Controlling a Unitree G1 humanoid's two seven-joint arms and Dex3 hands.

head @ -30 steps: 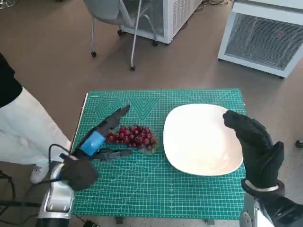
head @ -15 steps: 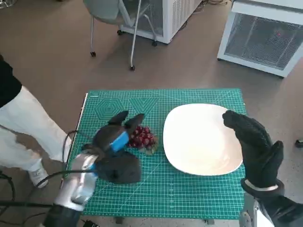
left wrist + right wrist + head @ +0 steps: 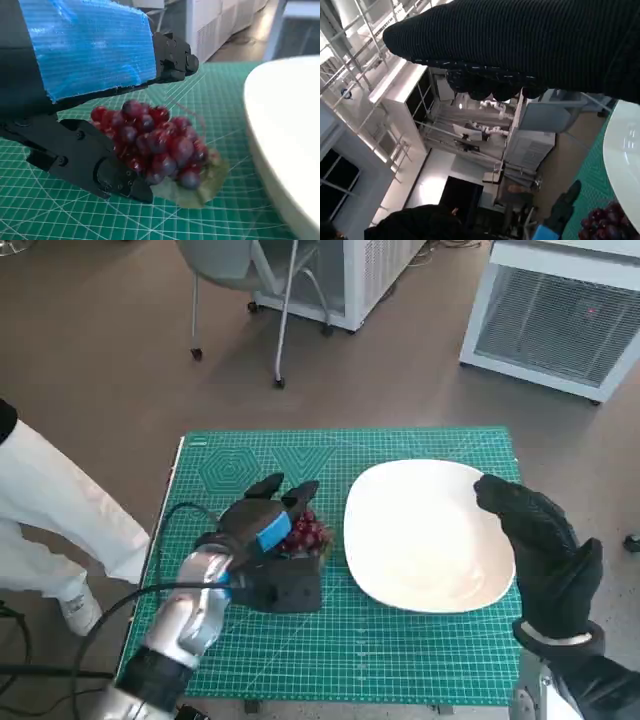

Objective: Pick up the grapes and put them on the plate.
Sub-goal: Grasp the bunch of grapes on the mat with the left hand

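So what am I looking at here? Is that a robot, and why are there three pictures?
Yes, it's a robot shaped a bit like a person. It has three cameras. One sits on its head and looks down at a table with a green mat. The other two sit behind its hands. The left hand, black with blue tape, is reaching around a bunch of red grapes. Its own camera shows the grapes between its fingers, lying on the mat, not lifted. The right hand, in a black glove, holds nothing and hangs over the edge of a big white plate. The grapes belong on that plate.
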